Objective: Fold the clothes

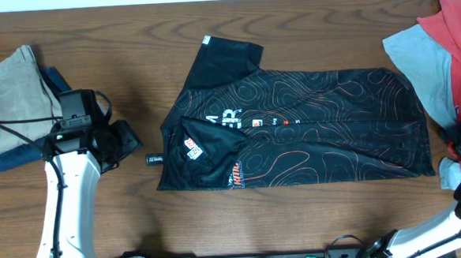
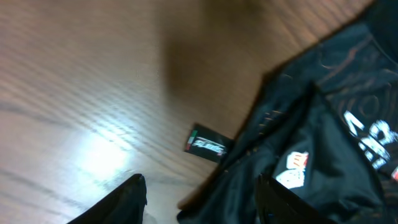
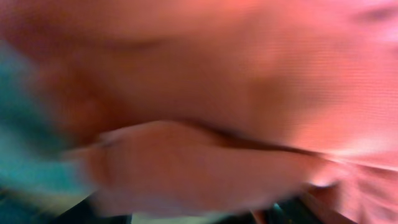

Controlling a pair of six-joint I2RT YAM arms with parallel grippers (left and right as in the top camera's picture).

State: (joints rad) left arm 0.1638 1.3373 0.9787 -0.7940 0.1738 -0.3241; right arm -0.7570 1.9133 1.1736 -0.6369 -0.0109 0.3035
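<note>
Black jersey [image 1: 333, 131], orange contour lines, white logos, partly folded

The right wrist view is mostly smear: pinkish-red cloth [image 3: 249, 74] and a teal patch [image 3: 25, 143], with only a fold's edge legible across the red cloth. In the overhead view, the right end effector [image 1: 460, 144] is partly cut off at the right edge and its jaws cannot be read. The white lettering [image 2: 367, 134] on the black shiny jersey [image 2: 323, 155] is blurred and cropped.
</note>
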